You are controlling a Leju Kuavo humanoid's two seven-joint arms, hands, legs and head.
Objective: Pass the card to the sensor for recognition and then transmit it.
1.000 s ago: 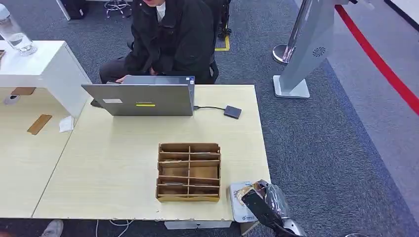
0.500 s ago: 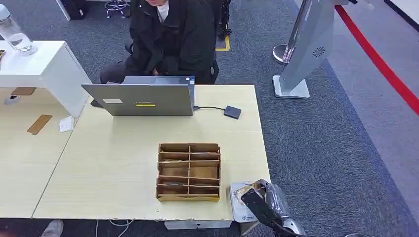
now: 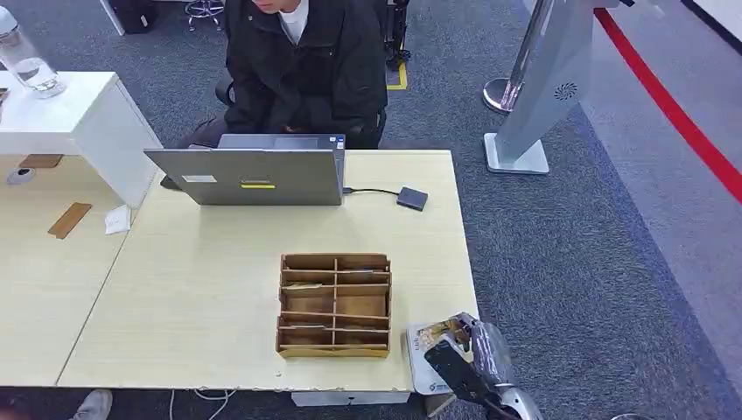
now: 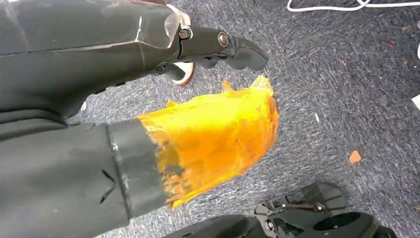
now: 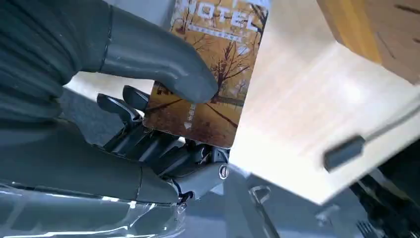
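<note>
My right hand (image 3: 470, 359) hovers at the table's front right corner and pinches a brown hotel card (image 3: 435, 335) between thumb and fingers. In the right wrist view the card (image 5: 218, 64) shows an autumn-tree print, with the thumb (image 5: 158, 64) pressed on its face. A small dark grey box on a cable from the laptop lies far across the table by its right edge; it appears blurred in the right wrist view (image 5: 344, 152). My left hand (image 4: 148, 124), its thumb wrapped in orange tape, hangs over the carpet holding nothing.
A wooden compartment organiser (image 3: 334, 304) stands left of my right hand. The sensor, a white pad (image 3: 420, 372), lies under the hand. A person (image 3: 302, 70) sits behind the open laptop (image 3: 249, 175). A white kiosk base (image 3: 516, 153) stands on the carpet at the far right.
My right hand has shifted slightly left with the card and lifted it a little. The person behind the laptop has straightened up.
</note>
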